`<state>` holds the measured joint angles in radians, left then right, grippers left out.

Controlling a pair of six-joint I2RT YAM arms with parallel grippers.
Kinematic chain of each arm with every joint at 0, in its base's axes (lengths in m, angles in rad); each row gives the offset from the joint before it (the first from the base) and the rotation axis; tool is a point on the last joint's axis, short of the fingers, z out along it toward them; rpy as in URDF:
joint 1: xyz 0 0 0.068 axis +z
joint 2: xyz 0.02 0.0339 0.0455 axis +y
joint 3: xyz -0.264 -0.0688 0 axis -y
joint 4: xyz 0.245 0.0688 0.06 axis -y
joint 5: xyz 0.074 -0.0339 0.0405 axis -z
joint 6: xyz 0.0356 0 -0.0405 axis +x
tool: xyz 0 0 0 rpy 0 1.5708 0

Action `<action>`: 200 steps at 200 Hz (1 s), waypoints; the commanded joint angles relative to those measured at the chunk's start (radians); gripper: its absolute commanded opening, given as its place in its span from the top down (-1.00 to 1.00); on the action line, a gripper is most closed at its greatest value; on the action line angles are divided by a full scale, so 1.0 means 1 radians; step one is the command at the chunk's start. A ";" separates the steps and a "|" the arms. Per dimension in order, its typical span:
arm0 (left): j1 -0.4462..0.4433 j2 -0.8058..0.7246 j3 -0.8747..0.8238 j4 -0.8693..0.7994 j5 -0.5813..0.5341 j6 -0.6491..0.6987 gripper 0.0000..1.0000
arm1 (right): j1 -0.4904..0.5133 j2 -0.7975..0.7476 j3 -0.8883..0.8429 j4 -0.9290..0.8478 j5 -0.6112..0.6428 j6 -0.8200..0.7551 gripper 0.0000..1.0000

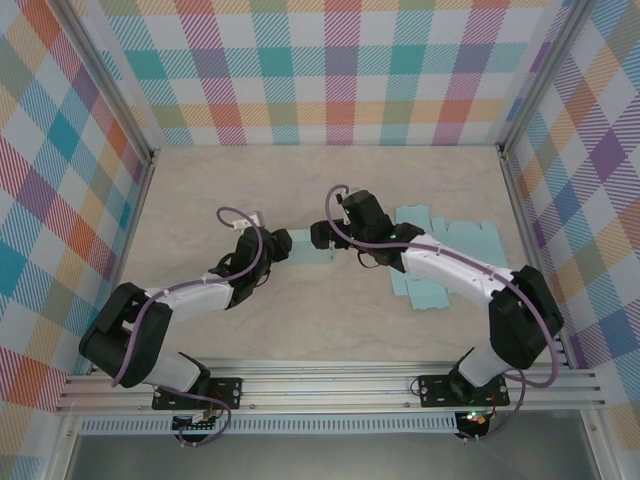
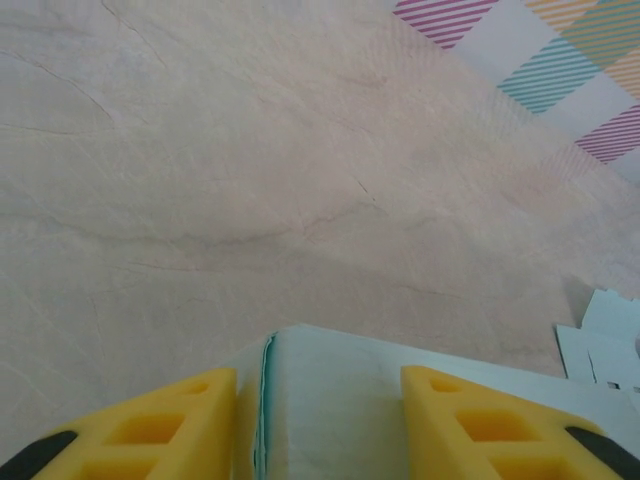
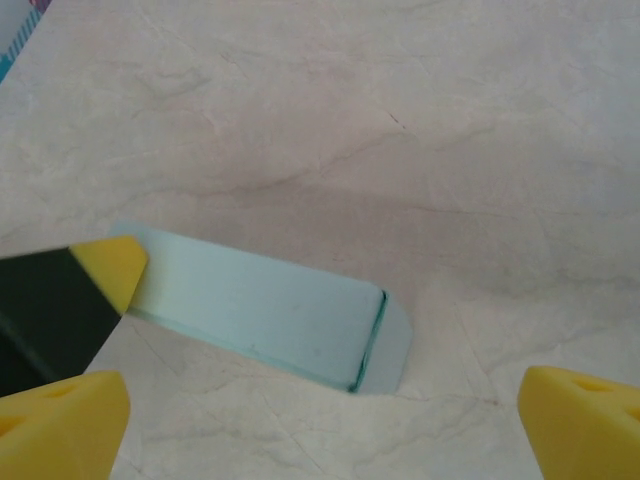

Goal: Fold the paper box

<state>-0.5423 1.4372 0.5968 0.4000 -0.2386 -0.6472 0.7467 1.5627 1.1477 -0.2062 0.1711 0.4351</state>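
Reaching in from the near edge over the pale marbled table (image 1: 300, 180), both arms bend toward the middle, with plaid walls (image 1: 340, 80) on three sides.

Left arm (image 1: 190, 300): elbow low near its base, forearm angled up and to the right, wrist pointing at table centre.

Right arm (image 1: 470, 280): elbow out to the right, forearm running left across the flat teal paper sheets (image 1: 470, 235) lying on the right half of the table, and partly covering them.

The paper box (image 1: 308, 248), light teal, lies on the table at the centre between the two wrists, just left of the flat sheets.

Left gripper (image 1: 283, 247) is at the box's left end. In the left wrist view the left gripper (image 2: 318, 420) has its jaws at a middling gap. The box (image 2: 340, 355) sits between the yellow fingers (image 2: 180, 425), its folded edge close by the left one. The box surface runs on past the other finger. Can't tell if the pads press it. A corner of the flat sheets (image 2: 610, 340) shows at the right edge.

Right gripper (image 1: 325, 237) is over the box's right side. In the right wrist view the right gripper (image 3: 320, 430) has its jaws spread wide and holds nothing, with the yellow fingertips (image 3: 585, 425) at the two bottom corners. The box (image 3: 270, 310) lies flat beyond them, apart from both tips, with a dark green fold line and a rounded flap at its right end. A black-and-yellow finger (image 3: 95, 280) of the other gripper overlaps its left end.
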 commanded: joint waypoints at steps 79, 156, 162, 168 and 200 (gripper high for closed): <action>-0.005 0.050 -0.075 -0.139 -0.044 -0.024 0.50 | -0.039 0.260 0.142 -0.061 -0.089 0.011 -1.00; -0.005 0.064 -0.091 -0.148 -0.079 -0.033 0.69 | -0.144 0.243 -0.058 0.200 -0.284 0.042 -0.20; -0.005 0.069 -0.089 -0.145 -0.077 -0.035 0.70 | -0.145 0.242 -0.067 0.213 -0.295 0.043 -0.11; -0.005 0.073 -0.089 -0.142 -0.076 -0.035 0.71 | -0.148 0.243 -0.075 0.227 -0.306 0.044 -0.02; -0.005 0.097 -0.085 -0.129 -0.064 -0.044 0.84 | -0.178 0.249 -0.132 0.326 -0.387 0.087 0.49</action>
<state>-0.5468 1.4570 0.5663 0.4919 -0.3065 -0.6933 0.5888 1.7866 1.0882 0.1108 -0.1612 0.5053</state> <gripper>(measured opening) 0.137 0.330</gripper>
